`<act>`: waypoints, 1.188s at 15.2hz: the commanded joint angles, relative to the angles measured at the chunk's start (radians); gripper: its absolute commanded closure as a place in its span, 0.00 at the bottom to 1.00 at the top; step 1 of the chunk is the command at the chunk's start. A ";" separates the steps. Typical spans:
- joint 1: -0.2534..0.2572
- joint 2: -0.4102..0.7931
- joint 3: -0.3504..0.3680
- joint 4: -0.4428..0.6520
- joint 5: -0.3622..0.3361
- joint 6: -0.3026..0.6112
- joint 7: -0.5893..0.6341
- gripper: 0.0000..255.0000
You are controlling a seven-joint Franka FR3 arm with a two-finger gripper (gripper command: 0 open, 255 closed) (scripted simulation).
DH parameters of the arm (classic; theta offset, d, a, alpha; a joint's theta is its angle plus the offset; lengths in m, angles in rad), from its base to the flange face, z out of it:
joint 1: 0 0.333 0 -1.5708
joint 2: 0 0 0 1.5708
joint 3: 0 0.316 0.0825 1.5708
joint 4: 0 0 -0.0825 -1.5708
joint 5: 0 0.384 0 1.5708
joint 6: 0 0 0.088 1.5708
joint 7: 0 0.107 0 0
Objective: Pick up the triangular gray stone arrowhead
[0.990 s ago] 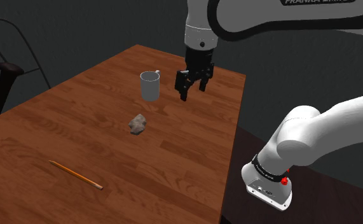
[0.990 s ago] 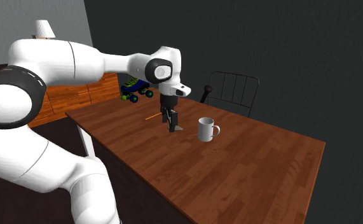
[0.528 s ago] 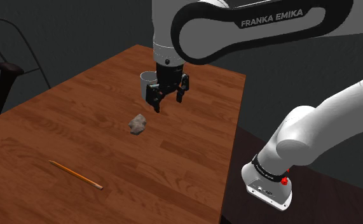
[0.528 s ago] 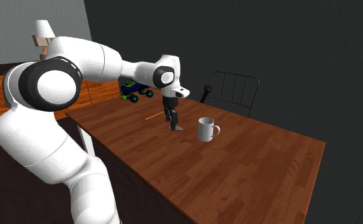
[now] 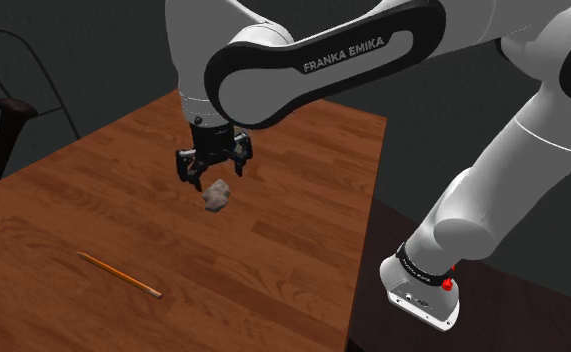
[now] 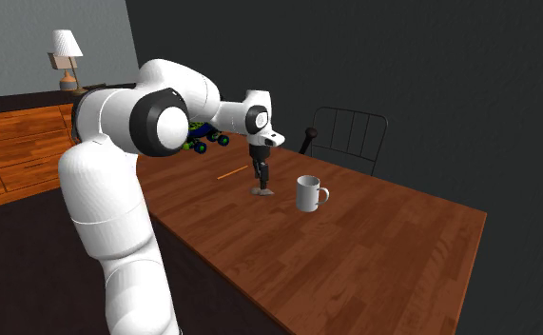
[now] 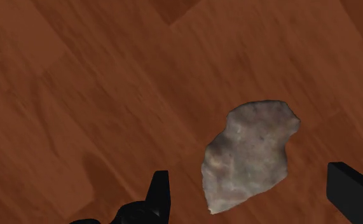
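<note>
Arrowhead lies flat on the wood counter, a bit left of centre in the shoulder view. In the second exterior view it is near mid-frame, just left of the white mug. It is a pale grey, rough, roughly triangular stone.

Jaws are apart and hang right over it, pointing down. In the wrist view the two black fingers stand on either side of the stone, which sits about midway between them with a gap on each side. No contact, so nothing is held.

Progress, as I judge it:
- The approach and line-up look about done.
- The grasp is not yet made, and the stone is not off the counter.
- Left to do: drop the last bit, close on the stone's edges, lift.

The pencil at lower left is well apart from the stone and plays no part.
</note>
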 commanded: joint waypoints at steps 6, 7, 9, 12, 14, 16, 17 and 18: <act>0.008 0.071 0.009 -0.035 -0.051 0.095 0.055 0.00; 0.009 0.077 0.009 -0.042 -0.055 0.107 0.058 0.00; 0.009 0.081 0.009 -0.047 -0.058 0.115 0.060 0.00; 0.009 0.081 0.009 -0.046 -0.058 0.115 0.060 1.00; 0.009 0.080 0.009 -0.047 -0.058 0.114 0.060 1.00; 0.009 0.080 0.009 -0.047 -0.058 0.114 0.060 1.00; 0.009 0.081 0.009 -0.047 -0.058 0.115 0.060 1.00; 0.009 0.079 0.009 -0.048 -0.057 0.114 0.060 1.00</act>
